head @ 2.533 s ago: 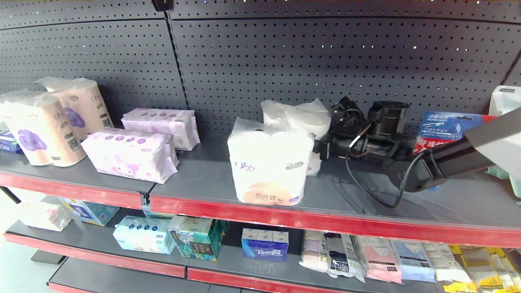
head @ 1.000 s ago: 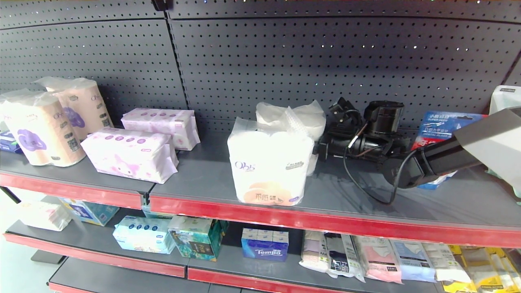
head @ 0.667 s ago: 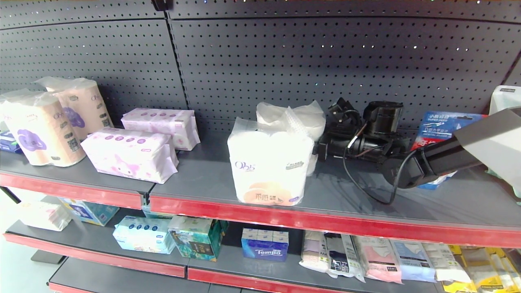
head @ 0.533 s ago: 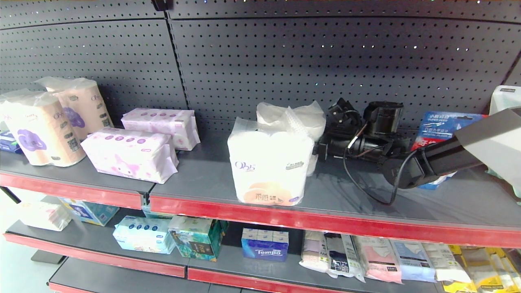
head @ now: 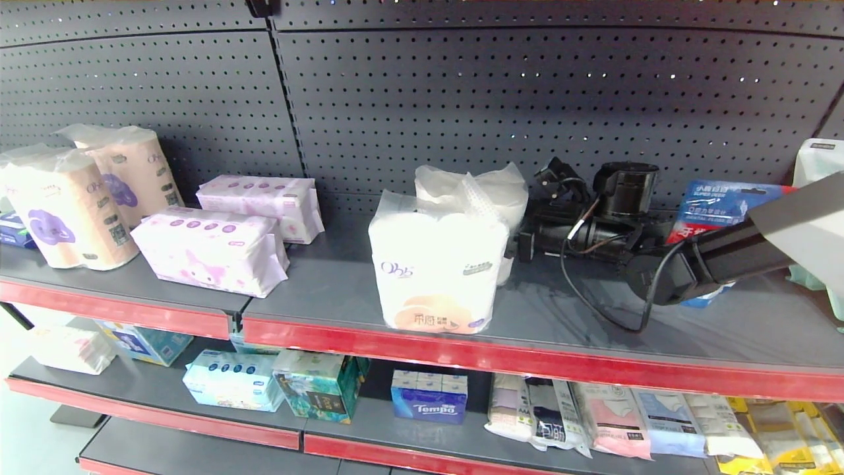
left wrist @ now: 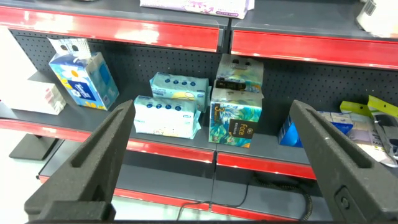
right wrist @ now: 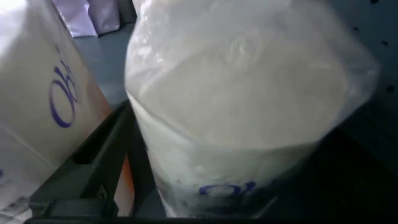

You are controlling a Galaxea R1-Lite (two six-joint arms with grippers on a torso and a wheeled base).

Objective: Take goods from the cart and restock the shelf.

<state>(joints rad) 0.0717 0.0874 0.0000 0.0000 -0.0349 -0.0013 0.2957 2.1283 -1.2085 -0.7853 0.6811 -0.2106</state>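
Right wrist view: the rear toilet-roll pack [right wrist: 249, 124] is seen between the spread fingers [right wrist: 81, 168] of the right gripper [head: 525, 241], unclamped. It is stood on the upper shelf [head: 541, 356], directly behind the front pack [head: 435, 264]. The left gripper [left wrist: 214, 155] is held wide open, facing the lower shelf [left wrist: 174, 149].

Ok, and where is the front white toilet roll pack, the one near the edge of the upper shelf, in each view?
Head view: the front white pack stands in the centre, just behind the red shelf edge and in front of a second white pack.
Right wrist view: it is the lettered pack beside the second white pack.
Left wrist view: probably the white corner over the red shelf edge.
Shared landmark: the red shelf edge, in the head and left wrist views.
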